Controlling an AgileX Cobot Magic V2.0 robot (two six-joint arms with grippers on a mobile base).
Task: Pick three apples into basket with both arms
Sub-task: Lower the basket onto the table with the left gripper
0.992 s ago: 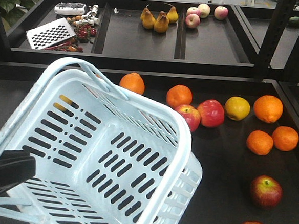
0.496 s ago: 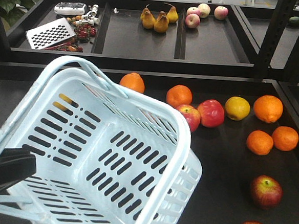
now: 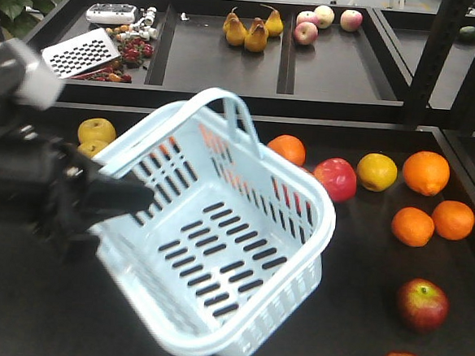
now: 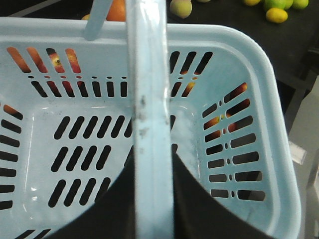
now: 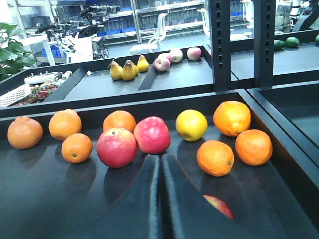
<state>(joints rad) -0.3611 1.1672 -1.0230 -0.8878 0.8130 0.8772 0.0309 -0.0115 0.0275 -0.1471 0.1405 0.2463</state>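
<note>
Basket: tilted, open mouth turned toward the front camera, over the left half of the desk. Whether its base touches the desk cannot be told.
Handle: one swing handle runs from 12 to 6 o'clock through the left wrist view. The other stands raised at the basket's 12 o'clock rim.
Left fingers: clamped on that handle, one dark finger on each side of it.
Left arm: at 9 o'clock of the basket in the front view, blurred.
Right fingers: pressed together with only a thin slit between them, holding nothing and pointing toward 12 o'clock, low over the desk.
Apples: two dark maroon ones lie apart on the desk at 4 o'clock of the basket, well apart from it. In the right wrist view a dark red one shows at 4 o'clock of the fingertips, partly hidden.
Bright red apple: at 2 o'clock, just beside the basket's rim.
Oranges: scattered from 1 to 3 o'clock of the basket.
Pears: on the back shelf at 12 o'clock.
</note>
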